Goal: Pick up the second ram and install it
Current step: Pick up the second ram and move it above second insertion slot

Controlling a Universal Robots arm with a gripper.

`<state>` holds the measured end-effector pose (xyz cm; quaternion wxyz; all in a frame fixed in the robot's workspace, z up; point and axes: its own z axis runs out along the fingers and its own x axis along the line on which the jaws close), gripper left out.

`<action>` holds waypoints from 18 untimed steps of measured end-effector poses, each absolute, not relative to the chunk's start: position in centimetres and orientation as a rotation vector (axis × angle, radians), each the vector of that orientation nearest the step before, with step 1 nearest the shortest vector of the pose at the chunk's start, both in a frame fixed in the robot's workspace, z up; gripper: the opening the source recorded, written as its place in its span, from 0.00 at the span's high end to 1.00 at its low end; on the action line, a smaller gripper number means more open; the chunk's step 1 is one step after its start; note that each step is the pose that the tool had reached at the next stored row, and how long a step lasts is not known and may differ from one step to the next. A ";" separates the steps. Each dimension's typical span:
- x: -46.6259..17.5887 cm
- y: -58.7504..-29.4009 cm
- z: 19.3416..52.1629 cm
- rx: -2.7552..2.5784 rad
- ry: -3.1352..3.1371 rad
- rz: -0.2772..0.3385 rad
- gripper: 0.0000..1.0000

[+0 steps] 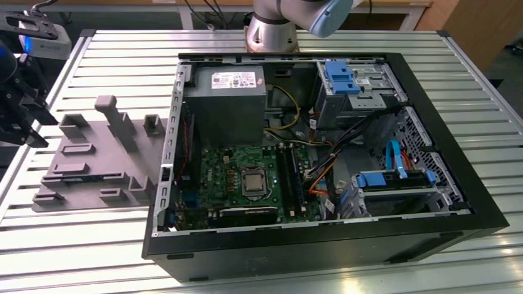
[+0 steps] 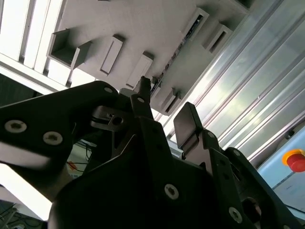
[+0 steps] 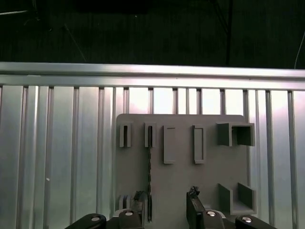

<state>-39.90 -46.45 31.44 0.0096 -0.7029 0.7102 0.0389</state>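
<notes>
The second ram (image 3: 149, 176) is a thin dark stick standing on edge in a slot of the grey holder tray (image 3: 209, 171). In the second wrist view the ram (image 2: 177, 46) runs along the tray (image 2: 95, 19), and in the exterior view it is a blue-green sliver (image 1: 84, 179) near the tray's front. My gripper (image 3: 166, 212) hovers over the tray's near edge, open, with nothing between its fingers (image 3: 193, 210). One finger stands close beside the ram's end. In the exterior view the gripper (image 1: 29, 125) hangs at the exterior view's left, above the tray (image 1: 90, 153).
An open computer case (image 1: 327, 245) lies in the middle of the slatted metal table (image 1: 114, 43), with the green motherboard (image 1: 220, 177) and its black memory slots (image 1: 288, 174) inside. The arm's base (image 1: 270, 27) stands behind the case. Raised posts (image 1: 114, 119) stick up from the tray.
</notes>
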 end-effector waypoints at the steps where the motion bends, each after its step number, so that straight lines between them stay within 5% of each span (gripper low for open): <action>1: -39.9 -46.5 31.4 -2.195 2.218 0.122 0.53; 18: -39.9 -47.2 28.4 -2.190 2.221 0.121 0.53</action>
